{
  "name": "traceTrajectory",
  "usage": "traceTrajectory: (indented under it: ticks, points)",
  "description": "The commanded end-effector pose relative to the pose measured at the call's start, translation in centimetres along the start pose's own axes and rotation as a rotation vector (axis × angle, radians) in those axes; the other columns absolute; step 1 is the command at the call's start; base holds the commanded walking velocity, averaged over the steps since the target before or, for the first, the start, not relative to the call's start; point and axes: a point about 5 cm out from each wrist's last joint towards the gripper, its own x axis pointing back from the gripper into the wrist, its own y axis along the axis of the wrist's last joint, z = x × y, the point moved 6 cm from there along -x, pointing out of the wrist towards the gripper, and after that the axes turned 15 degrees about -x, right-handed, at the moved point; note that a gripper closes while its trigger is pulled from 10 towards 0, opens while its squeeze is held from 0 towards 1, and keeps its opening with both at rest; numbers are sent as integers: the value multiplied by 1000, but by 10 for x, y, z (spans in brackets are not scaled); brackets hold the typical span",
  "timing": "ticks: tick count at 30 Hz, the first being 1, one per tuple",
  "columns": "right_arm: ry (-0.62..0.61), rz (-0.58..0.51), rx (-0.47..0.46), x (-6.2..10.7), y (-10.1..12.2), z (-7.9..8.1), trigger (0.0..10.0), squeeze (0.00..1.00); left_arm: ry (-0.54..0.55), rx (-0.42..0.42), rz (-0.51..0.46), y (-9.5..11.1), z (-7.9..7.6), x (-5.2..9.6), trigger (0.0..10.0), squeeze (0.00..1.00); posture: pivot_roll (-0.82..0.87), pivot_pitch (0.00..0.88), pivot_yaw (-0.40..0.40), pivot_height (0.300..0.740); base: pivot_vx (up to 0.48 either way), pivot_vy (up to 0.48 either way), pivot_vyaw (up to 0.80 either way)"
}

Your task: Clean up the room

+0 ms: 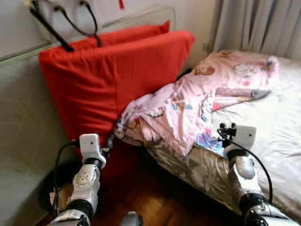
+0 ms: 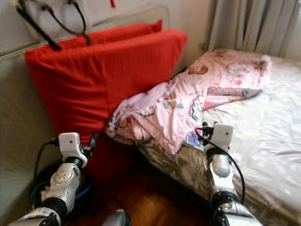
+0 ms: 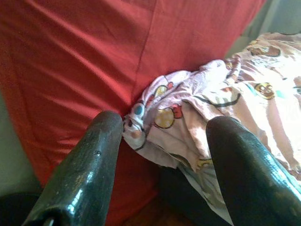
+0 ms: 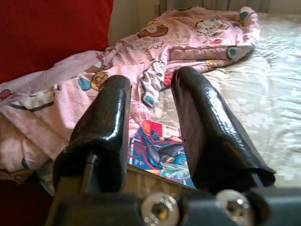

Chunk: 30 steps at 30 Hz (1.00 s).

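Pink blanket point(image 1: 197, 101) bunched on bed point(image 1: 277, 136) against red cushion point(image 1: 108, 75). Left claw point(image 3: 162, 155) open near blanket's edge. Right claw point(image 4: 150, 122) open above comic book point(image 4: 162, 157).

Rumpled pink cartoon-print blanket point(image 1: 188, 106) spilling off bed edge, against upright red cushion point(image 1: 103, 80).

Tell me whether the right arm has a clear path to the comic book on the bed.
Probably yes. The right gripper hangs open over the bed's edge, aimed at the comic book just ahead. Nothing stands between them, though the pink blanket lies at the book's left edge.
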Motion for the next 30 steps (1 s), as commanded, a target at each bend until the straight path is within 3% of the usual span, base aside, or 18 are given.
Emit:
traceTrajectory:
  ticks: [1, 6, 19, 30]
  points:
    - [3, 6, -6, -2, 0, 4, 10000, 0, 8, 0, -5, 4, 5, -3, 10000, 0, -63, 0, 59, 658, 0, 0, 0]
    - [-12, 34, 1, -3, -4, 2, 10000, 0, 7, 1, -2, 3, 5, -3, 10000, 0, -61, 0, 59, 633, 0, 0, 0]
    - [8, 0, -2, -3, 2, 5, 10000, 0, 3, 0, 9, 1, 4, -3, 10000, 0, -57, 0, 55, 633, 0, 0, 0]
    - [5, 33, -14, -3, -3, 5, 10000, 0, 2, -8, 6, 2, 3, -3, 10000, 0, -60, 0, 56, 633, 0, 0, 0]
